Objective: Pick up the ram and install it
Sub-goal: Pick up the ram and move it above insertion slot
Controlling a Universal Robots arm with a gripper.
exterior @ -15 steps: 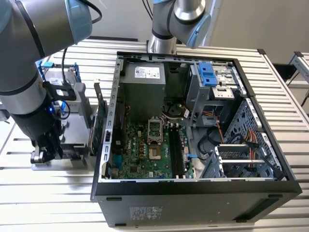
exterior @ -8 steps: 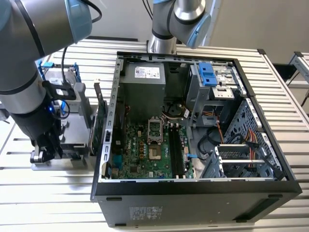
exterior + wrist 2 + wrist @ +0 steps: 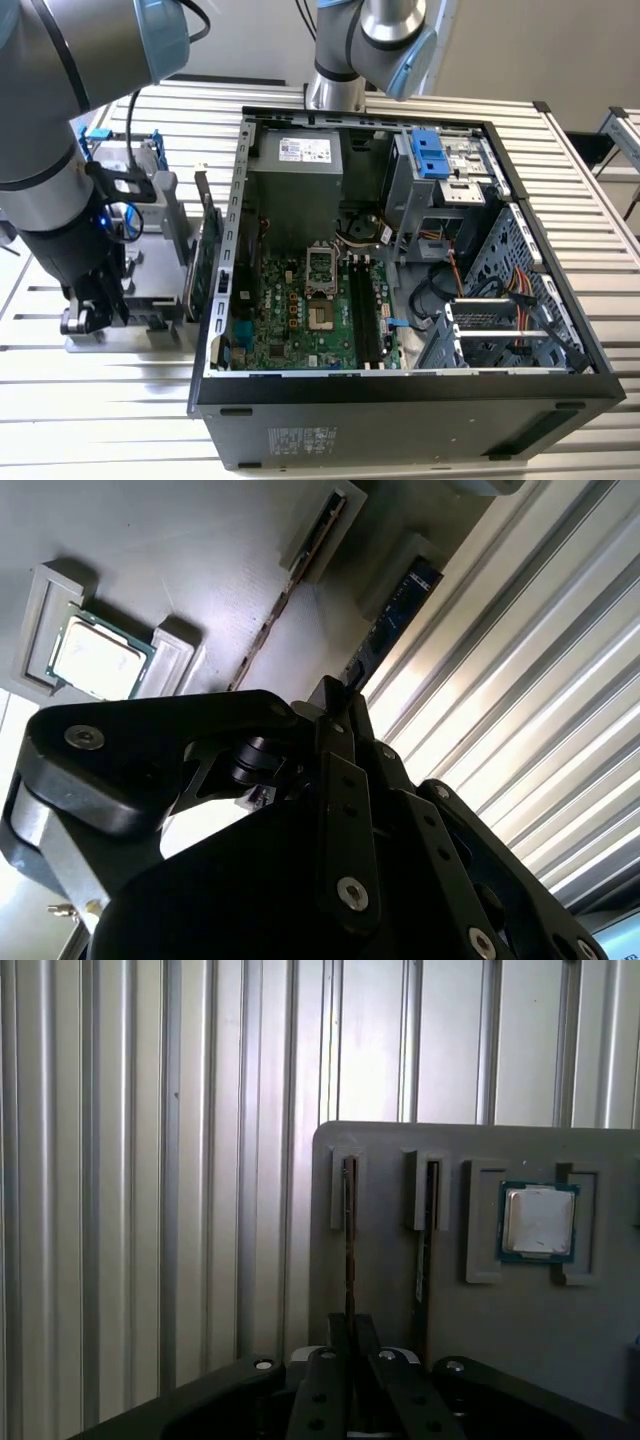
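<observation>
In the first wrist view two thin ram sticks stand on edge at a grey holder (image 3: 400,1360). One ram (image 3: 349,1240) runs straight into my gripper (image 3: 350,1335), whose fingers press close on either side of it; it is lifted out of its slot. The other ram (image 3: 428,1240) stands beside it, apart from the fingers. The second wrist view shows the gripped ram (image 3: 290,595), the dark blue one (image 3: 405,600) and my gripper (image 3: 338,705). In the exterior view my gripper (image 3: 85,318) is low over the holder (image 3: 140,335), at the left of the open computer case (image 3: 400,400).
A square silver CPU chip (image 3: 538,1220) lies in a recess of the holder. A green expansion card (image 3: 205,255) stands upright between holder and case. The motherboard's black slots (image 3: 362,315) lie inside the case, with a power supply (image 3: 295,165) and cables around. The ribbed table (image 3: 100,420) surrounds everything.
</observation>
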